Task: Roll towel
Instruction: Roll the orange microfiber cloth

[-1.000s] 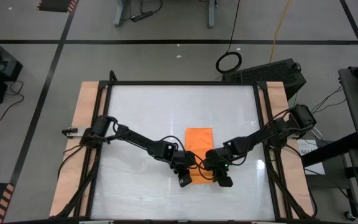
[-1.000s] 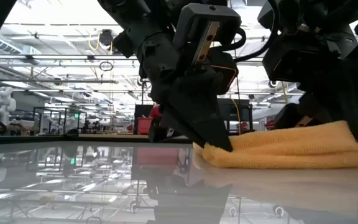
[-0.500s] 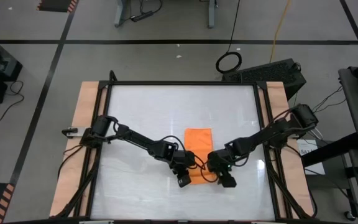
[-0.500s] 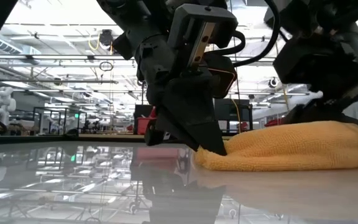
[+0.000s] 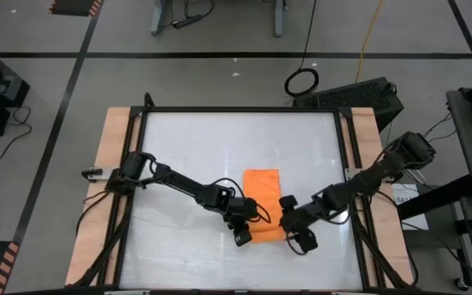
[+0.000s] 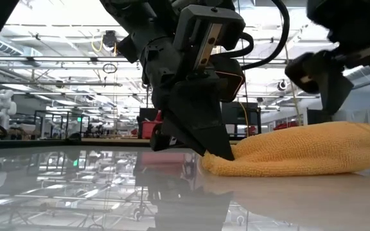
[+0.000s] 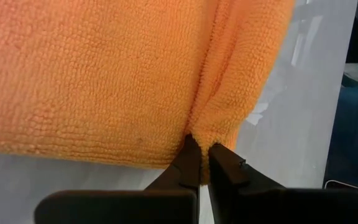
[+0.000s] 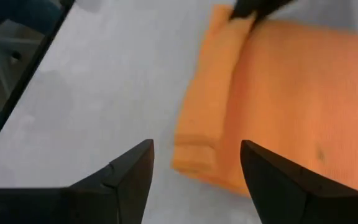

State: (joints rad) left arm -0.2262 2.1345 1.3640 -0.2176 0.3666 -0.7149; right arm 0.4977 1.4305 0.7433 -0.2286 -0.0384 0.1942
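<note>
The orange towel (image 5: 262, 197) lies on the white table (image 5: 195, 147). Its far part is flat, and its near edge is rolled over into a thick, rounded bulge (image 6: 300, 154). My left gripper (image 5: 242, 237) is shut on the left end of that rolled edge (image 7: 202, 155). My right gripper (image 5: 303, 240) hangs open just off the towel's near right corner, clear of the cloth (image 8: 194, 168). Its own wrist view shows the roll's layered end (image 8: 197, 149) ahead of its fingers. My left gripper pinches the left end of the towel's rolled near edge (image 7: 211, 138) between its two fingers, on a puckered fold of cloth. The fingers slant down onto it from the table's near left (image 6: 220, 151). The towel lies on the table, slack.
A dark frame rail (image 5: 244, 110) runs along the table's far edge, and wooden strips (image 5: 117, 164) flank both sides. Bare white surface spreads to the left of the towel and beyond it. The low view shows a workshop hall behind the table.
My right gripper has opened and let go of the right end of the towel's rolled edge. It has risen, rolling as it went. The freed end has settled into a rounded bulge. My left gripper has kept its hold.
</note>
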